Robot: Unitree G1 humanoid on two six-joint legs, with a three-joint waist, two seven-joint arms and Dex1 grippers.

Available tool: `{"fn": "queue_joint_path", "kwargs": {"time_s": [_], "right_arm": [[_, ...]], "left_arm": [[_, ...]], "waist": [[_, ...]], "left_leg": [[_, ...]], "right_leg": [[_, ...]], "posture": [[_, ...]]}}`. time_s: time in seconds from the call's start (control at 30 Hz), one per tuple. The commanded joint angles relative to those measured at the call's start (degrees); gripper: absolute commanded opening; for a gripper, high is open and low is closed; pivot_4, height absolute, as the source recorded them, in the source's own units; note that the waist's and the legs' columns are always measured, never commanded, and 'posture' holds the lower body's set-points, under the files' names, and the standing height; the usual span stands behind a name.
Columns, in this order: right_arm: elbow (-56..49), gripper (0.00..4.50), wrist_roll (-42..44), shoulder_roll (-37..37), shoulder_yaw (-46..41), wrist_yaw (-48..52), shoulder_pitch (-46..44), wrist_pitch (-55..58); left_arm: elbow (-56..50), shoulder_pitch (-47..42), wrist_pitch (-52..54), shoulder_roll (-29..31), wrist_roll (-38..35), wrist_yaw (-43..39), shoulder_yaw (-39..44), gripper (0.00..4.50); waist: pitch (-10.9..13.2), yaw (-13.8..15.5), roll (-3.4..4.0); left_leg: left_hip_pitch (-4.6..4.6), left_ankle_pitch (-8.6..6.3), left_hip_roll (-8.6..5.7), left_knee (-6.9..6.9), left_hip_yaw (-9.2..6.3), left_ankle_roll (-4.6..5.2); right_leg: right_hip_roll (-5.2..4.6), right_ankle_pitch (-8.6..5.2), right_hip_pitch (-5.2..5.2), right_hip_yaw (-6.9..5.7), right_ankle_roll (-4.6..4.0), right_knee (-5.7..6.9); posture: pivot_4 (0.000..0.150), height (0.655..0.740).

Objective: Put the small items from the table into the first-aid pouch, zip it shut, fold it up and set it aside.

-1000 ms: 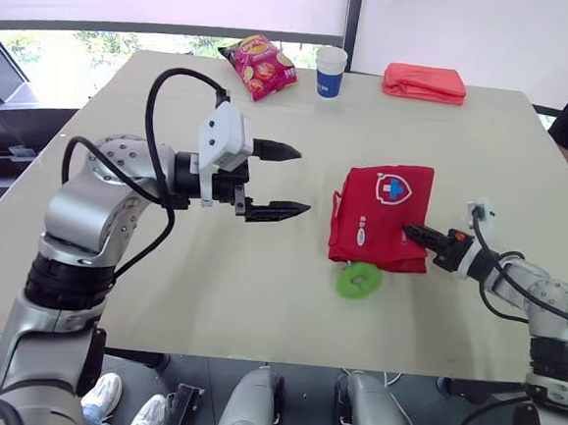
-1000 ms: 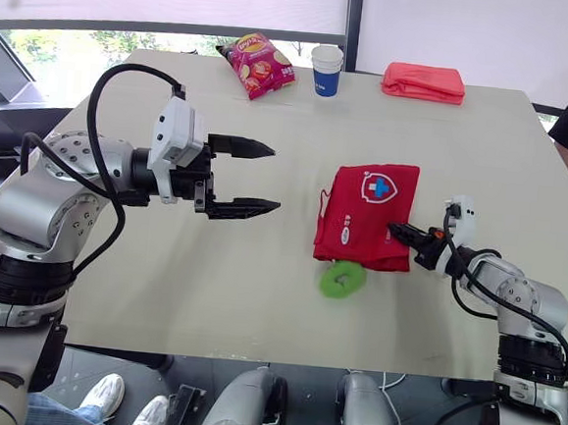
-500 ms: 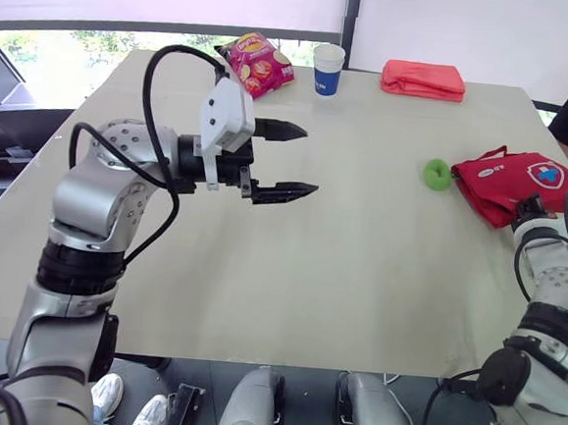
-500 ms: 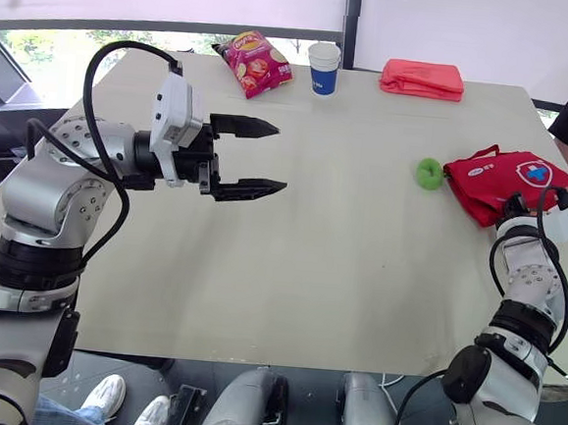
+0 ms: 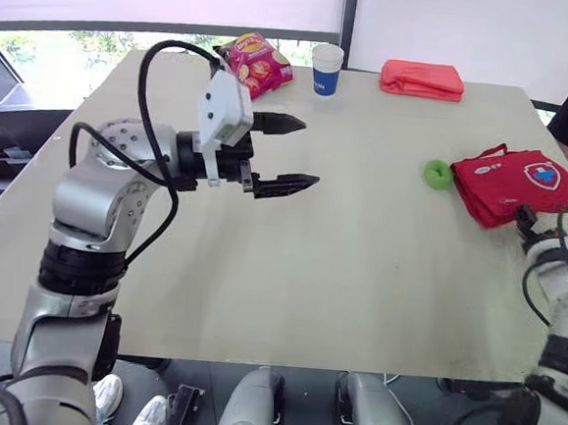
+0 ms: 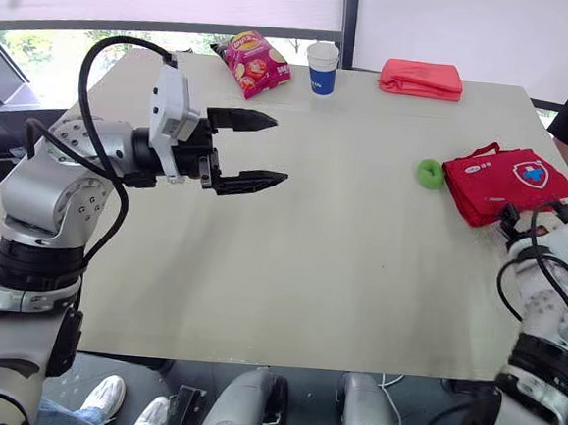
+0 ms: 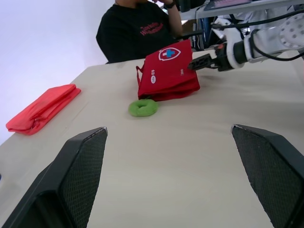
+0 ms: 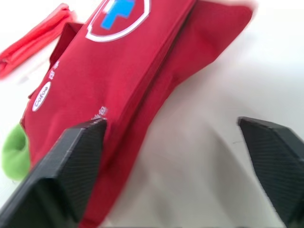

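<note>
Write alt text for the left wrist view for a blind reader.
A red first-aid pouch lies on a pale table with a green ring beside it and the right end effector at its edge. The left end effector, open, frames the scene, with a folded red cloth and a person in a black shirt beyond.

Silver arms [image 5: 93, 202], black fingers [image 5: 284, 182]

Left gripper [image 6: 279, 150] is hovering over the table [image 6: 339, 266], fingers spread apart. First-aid pouch [image 6: 503, 181] is lying near the right edge, green ring [image 6: 429, 173] just beside it. Right gripper [image 6: 532, 214] is sitting at the pouch's near edge.
</note>
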Motion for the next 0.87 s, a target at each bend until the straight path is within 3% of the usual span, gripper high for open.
{"fn": "queue_joint_path", "kwargs": {"time_s": [0.03,0.17,0.33,0.43,0.57,0.7,0.87], "right_arm": [[-10.48,4.49,0.02,-4.73,2.83,8.40,6.97,1.02],[-17.42,4.49,-5.16,-10.29,8.62,22.24,17.67,-7.78],[-20.56,4.49,-7.80,-12.53,10.83,39.87,26.04,-23.16],[-20.01,4.49,-5.79,-12.41,9.19,45.74,29.42,-25.89],[-18.68,4.49,-2.77,-12.66,4.47,53.26,35.42,-29.17],[-16.68,4.49,-1.20,-12.78,1.37,59.09,39.58,-31.32],[-13.34,4.49,-1.31,-13.24,0.27,65.76,43.12,-33.98]], "left_arm": [[-2.88,0.28,2.26,-0.75,-4.61,1.95,4.40,4.50],[-4.96,5.21,3.88,-0.76,-8.81,1.83,7.59,4.50],[-6.77,15.30,4.29,0.90,-8.82,3.98,11.28,4.50],[-7.88,23.29,3.92,1.30,-9.32,4.73,15.13,4.50],[-8.99,40.84,-1.31,1.77,-5.00,3.52,19.96,4.50],[-8.18,52.93,-8.56,-1.63,-1.90,3.45,21.82,4.50],[-8.83,58.83,-15.30,-4.28,0.61,4.36,22.37,4.50]], "waist": [[0.00,0.03,0.00],[0.00,-0.28,0.00],[0.00,-0.30,0.00],[0.00,-0.04,-0.05],[-0.01,0.20,-0.03],[0.01,1.25,-0.06],[-0.03,2.27,-0.03]], "left_leg": [[0.01,0.00,0.00,0.00,0.00,0.00],[0.10,-0.01,0.01,0.01,0.03,0.01],[0.22,0.00,0.06,0.05,0.11,0.00],[0.21,-0.01,0.07,0.09,0.09,0.00],[0.16,-0.03,0.08,0.01,0.10,0.00],[0.07,-0.06,0.12,-0.03,-0.01,-0.05],[0.02,-0.23,0.11,-0.06,-0.07,-0.32]], "right_leg": [[0.00,0.00,0.01,0.00,0.01,0.00],[0.02,-0.03,0.05,0.00,0.06,-0.01],[0.05,-0.14,0.05,-0.07,-0.11,0.06],[0.00,-0.15,0.06,-0.12,-0.14,0.06],[-0.33,-0.16,0.05,-0.10,-0.17,-0.07],[-0.65,-0.16,0.02,-0.36,-0.19,-0.31],[-1.40,-0.15,0.01,-1.07,-0.20,-0.53]], "posture": [[0.150,0.7400],[0.150,0.7400],[0.150,0.7400],[0.150,0.7400],[0.150,0.7400],[0.150,0.7400],[0.150,0.7400]]}}
